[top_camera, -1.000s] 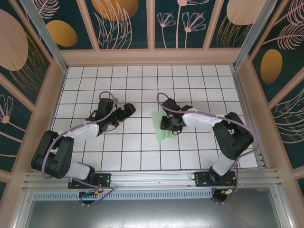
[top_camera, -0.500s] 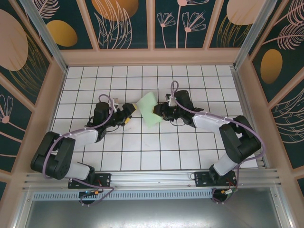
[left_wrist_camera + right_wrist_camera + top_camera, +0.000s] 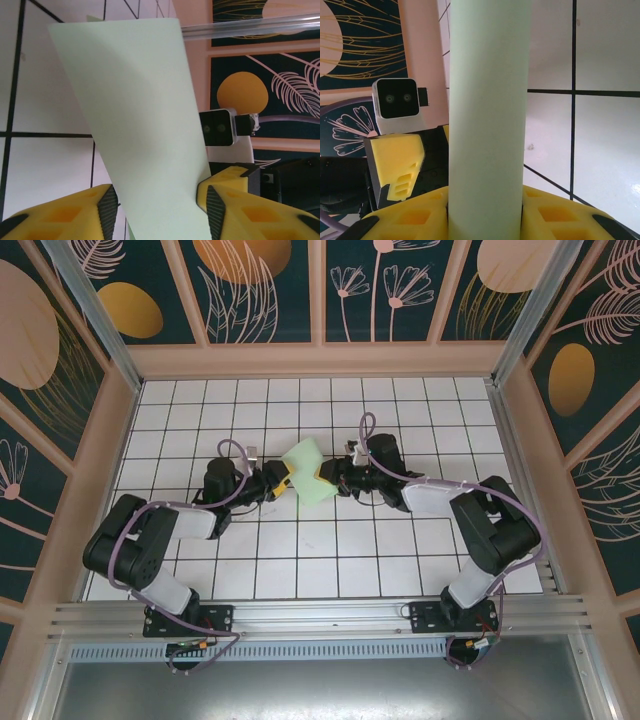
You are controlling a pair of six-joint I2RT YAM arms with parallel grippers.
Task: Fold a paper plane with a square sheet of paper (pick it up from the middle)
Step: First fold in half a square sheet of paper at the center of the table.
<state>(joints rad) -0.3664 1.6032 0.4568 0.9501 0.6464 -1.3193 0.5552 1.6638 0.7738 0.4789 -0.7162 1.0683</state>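
Top external view: the left jaws stand part open around one edge of the square sheet of paper (image 3: 308,472), not pinching it. The folded mint sheet hangs above the bench (image 3: 300,560) between both arms. The right jaws clench its other edge. Thin and light, it will likely buckle or slip; a gentle pinch near the fold seems safest.

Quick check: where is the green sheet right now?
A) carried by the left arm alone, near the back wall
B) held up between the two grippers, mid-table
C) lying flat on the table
B: the square sheet of paper stands up off the tiles, with the right gripper pinching it and the left gripper putting a finger on each side.
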